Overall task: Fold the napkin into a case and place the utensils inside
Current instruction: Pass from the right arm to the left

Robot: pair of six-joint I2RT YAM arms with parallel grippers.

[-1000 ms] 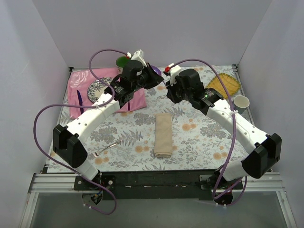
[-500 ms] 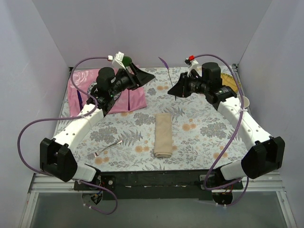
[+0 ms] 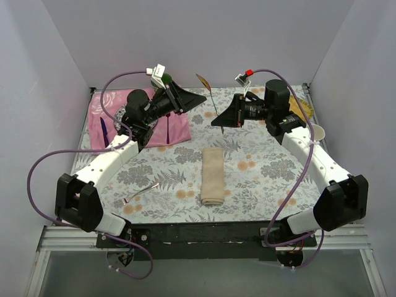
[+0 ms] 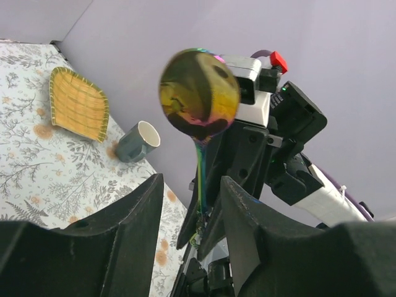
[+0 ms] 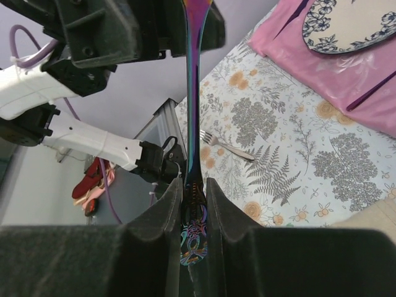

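Far left: pink mat (image 3: 98, 111) bearing a floral plate (image 5: 352, 21) and dark purple utensil (image 3: 104, 131). Far right: yellow woven tray (image 4: 77, 104) near grey cup (image 4: 137, 142).

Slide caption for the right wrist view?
Right gripper clamps the handle of a slim iridescent purple-gold metal spoon, with a small silver fork lying on the floral tablecloth beyond.

1. Soft, even light fills the enclosure around the spoon (image 3: 209, 93) in the overhead view. The picture is bright and sharp, and shadows on the tablecloth (image 3: 260, 179) below the spoon are faint.
2. Left wrist view: gold-and-purple glare blooms across the spoon's bowl (image 4: 199, 86). Beneath it the left gripper (image 4: 190, 185) looms dark, its fingers (image 4: 117, 247) blurred.
3. Right wrist view: the spoon's handle (image 5: 192, 93) gleams iridescent. Either side of it the right gripper (image 5: 192, 192) sits in unfocused shadow, while the tablecloth behind the spoon stays bright and crisp.
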